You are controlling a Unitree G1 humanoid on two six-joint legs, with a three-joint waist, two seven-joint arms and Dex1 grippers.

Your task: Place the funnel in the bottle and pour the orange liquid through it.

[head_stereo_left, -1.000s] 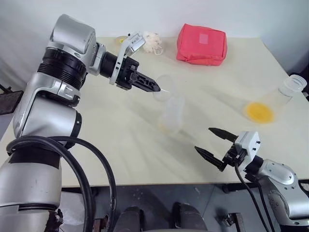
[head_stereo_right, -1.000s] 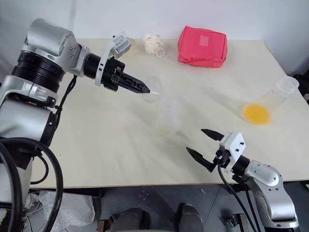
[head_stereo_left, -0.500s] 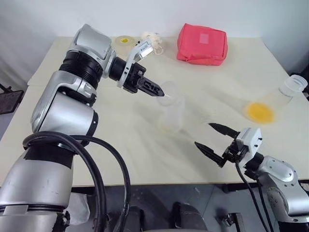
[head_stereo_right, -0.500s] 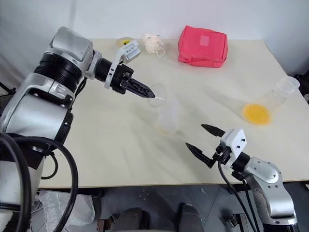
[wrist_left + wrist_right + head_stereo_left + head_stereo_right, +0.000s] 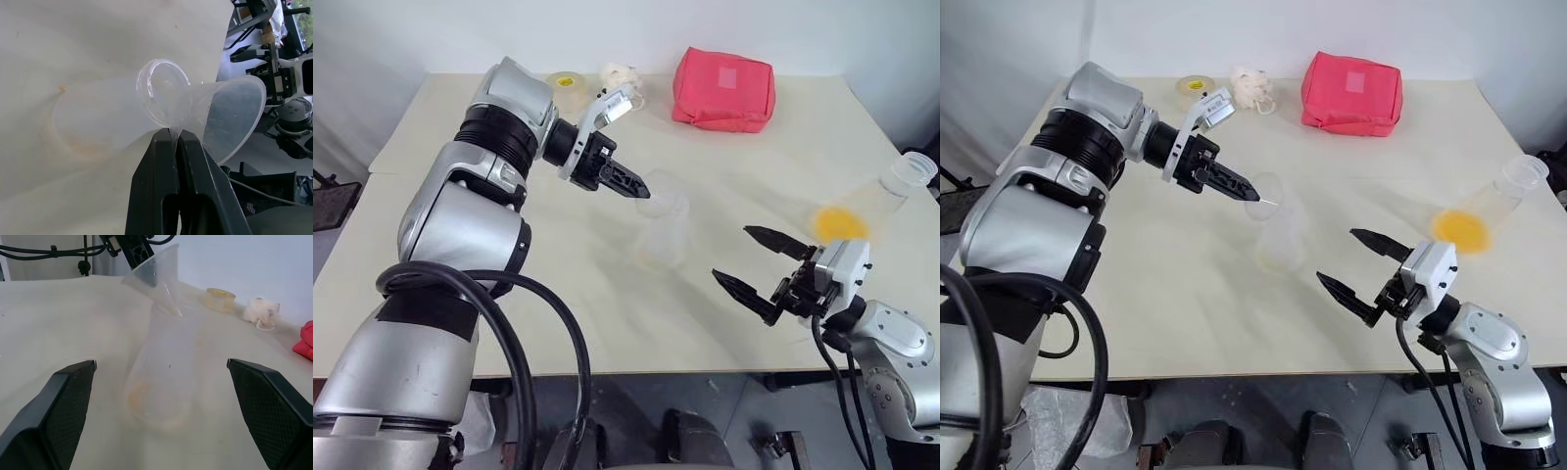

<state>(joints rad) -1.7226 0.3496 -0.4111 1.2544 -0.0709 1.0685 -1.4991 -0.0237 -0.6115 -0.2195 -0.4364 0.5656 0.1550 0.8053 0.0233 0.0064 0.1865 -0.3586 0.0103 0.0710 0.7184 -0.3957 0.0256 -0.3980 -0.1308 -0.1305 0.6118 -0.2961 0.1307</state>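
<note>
The clear bottle (image 5: 663, 235) stands upright mid-table. My left gripper (image 5: 641, 189) is shut on the rim of the transparent funnel (image 5: 660, 184), which it holds tilted over the bottle's neck. From the left wrist view, the funnel (image 5: 234, 110) narrows toward the bottle's mouth (image 5: 164, 90); I cannot tell whether the stem is inside. The orange liquid (image 5: 842, 222) pools in a larger clear flask (image 5: 893, 188) standing upright near the table's right edge. My right gripper (image 5: 731, 254) hangs open and empty at the front right, pointing at the bottle (image 5: 164, 377).
At the back of the table lies a pink pouch (image 5: 722, 88), with a yellowish tape roll (image 5: 567, 82) and a white wad (image 5: 619, 74) to its left. The flask stands close to the table's right edge.
The left gripper has carried the funnel a little right and down, onto the bottle's neck. The right gripper has risen slightly, still open.
</note>
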